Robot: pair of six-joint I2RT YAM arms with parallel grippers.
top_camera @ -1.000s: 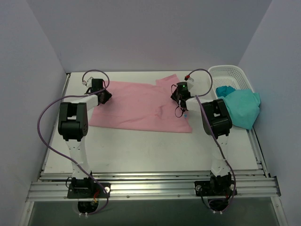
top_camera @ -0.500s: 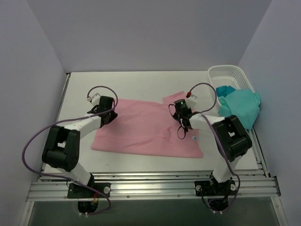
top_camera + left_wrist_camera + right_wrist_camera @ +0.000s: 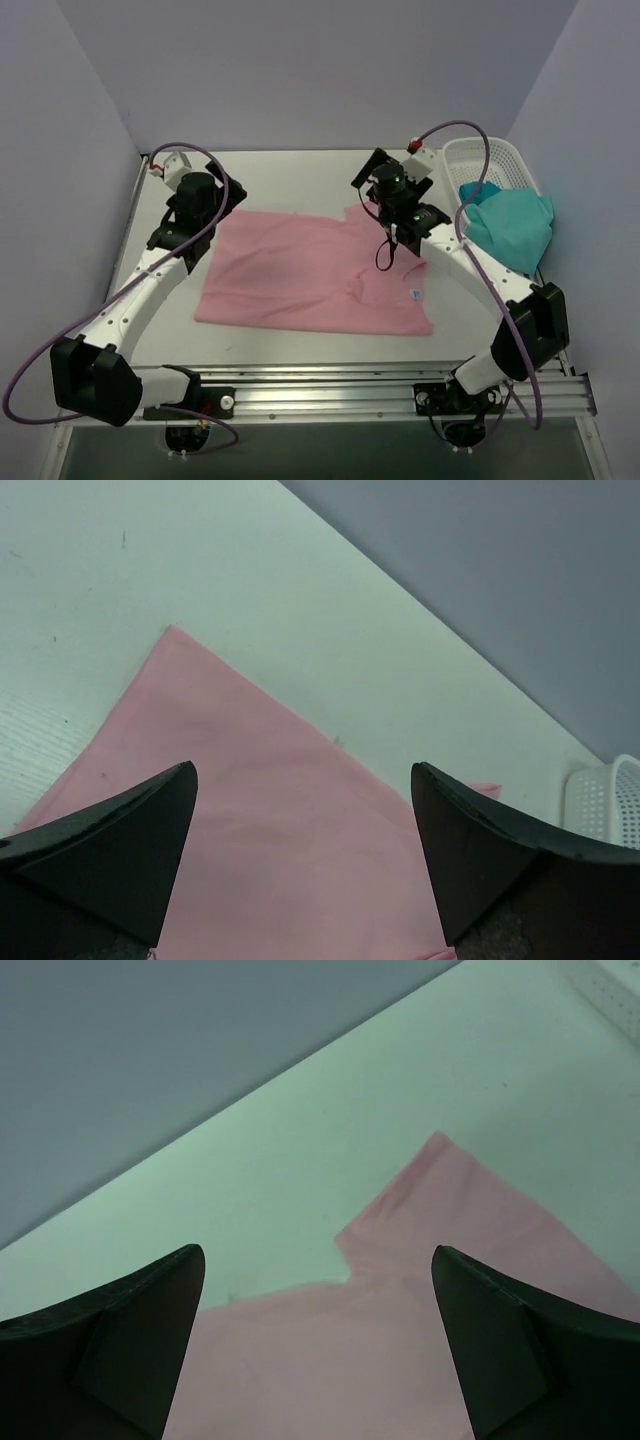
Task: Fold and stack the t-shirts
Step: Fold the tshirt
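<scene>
A light pink t-shirt (image 3: pixel 300 270) lies flat on the white table, its small pale label (image 3: pixel 413 295) near the right edge. My left gripper (image 3: pixel 212 205) hovers above the shirt's far left corner (image 3: pixel 175 635), jaws wide apart with only pink cloth (image 3: pixel 300 850) below them. Over the far right sleeve (image 3: pixel 450 1185) my right gripper (image 3: pixel 400 212) also stands open and empty, the pink shirt (image 3: pixel 330 1360) showing between its dark fingers (image 3: pixel 120 1330). A teal-green t-shirt (image 3: pixel 515 225) hangs crumpled over the basket's near rim.
A white lattice basket (image 3: pixel 480 155) stands at the far right of the table; its corner (image 3: pixel 605 800) shows in the left wrist view. Grey walls close in the table on three sides. Purple cables loop off both arms.
Both grippers have let go of the pink shirt and risen away from it, jaws opening wide. The shirt now lies nearer the front than a second ago.
</scene>
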